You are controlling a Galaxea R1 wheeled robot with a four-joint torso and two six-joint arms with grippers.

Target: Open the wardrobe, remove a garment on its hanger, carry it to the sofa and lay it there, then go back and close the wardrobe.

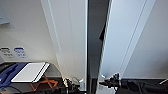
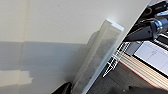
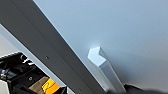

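Observation:
The white wardrobe (image 1: 72,37) fills the head view, its two doors standing ajar with a dark gap between them. A black shape (image 1: 102,33) hangs in that gap by the right door's edge; it may be the garment. The hanger is hidden behind the doors. My left gripper (image 1: 75,86) is at the left door's small white handle (image 1: 81,83), which looms large in the left wrist view (image 2: 100,55). My right gripper (image 1: 108,81) is at the right door's handle (image 1: 102,76), seen close in the right wrist view (image 3: 105,67).
Left of the wardrobe a white board (image 1: 30,72) rests on an orange frame (image 1: 42,83), with a blue object (image 1: 10,72) beside it. A white wire rack (image 2: 115,60) and a wood-edged panel (image 2: 142,72) lie low near the door. The wall carries small labels (image 1: 20,52).

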